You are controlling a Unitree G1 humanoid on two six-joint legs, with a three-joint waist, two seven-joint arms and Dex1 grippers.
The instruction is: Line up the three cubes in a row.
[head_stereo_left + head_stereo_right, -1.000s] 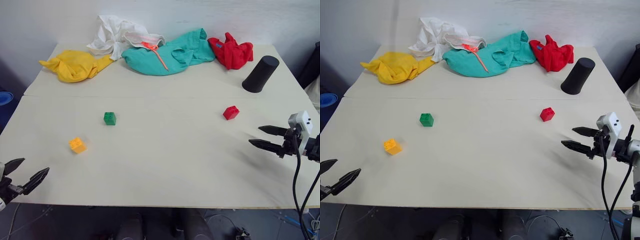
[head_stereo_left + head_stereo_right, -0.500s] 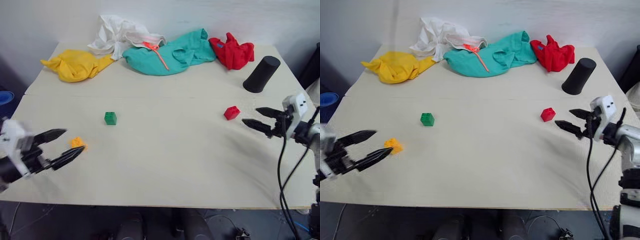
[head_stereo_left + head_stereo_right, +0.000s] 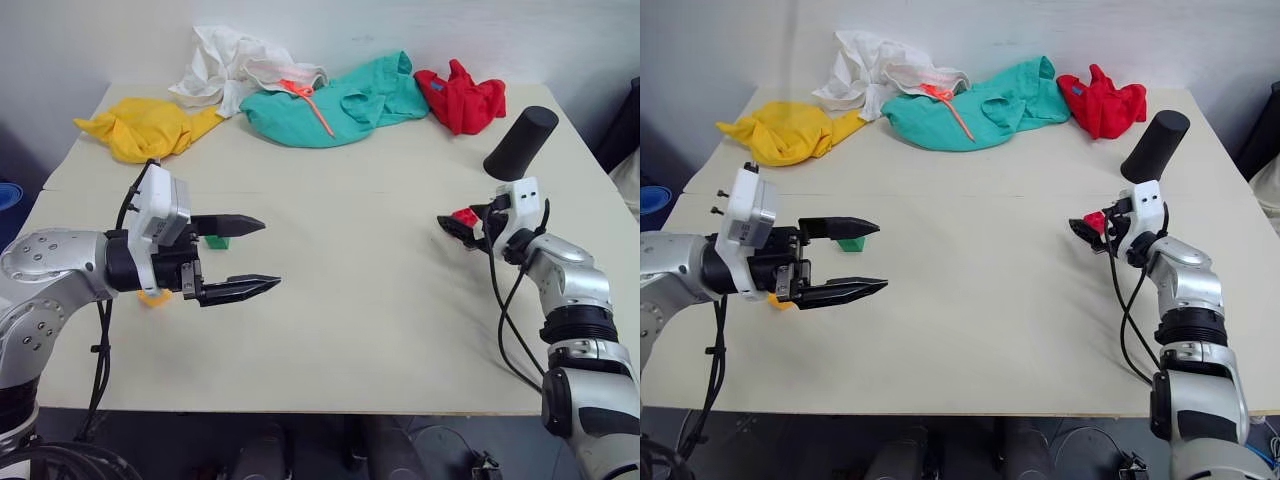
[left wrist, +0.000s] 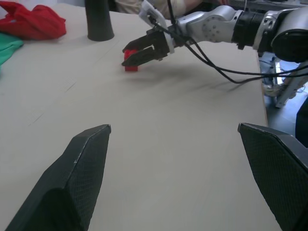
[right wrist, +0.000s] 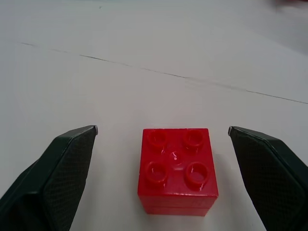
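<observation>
Cream table (image 3: 380, 340) against a pale wall (image 3: 90, 40).

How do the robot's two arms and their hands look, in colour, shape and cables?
Both arms are silver-grey metal with rounded joints and black segments. Each carries a white box at the wrist and loose black cables. The left hand and the right hand each have two black, tapering, pointed fingers with a fine cross-hatched texture.
</observation>
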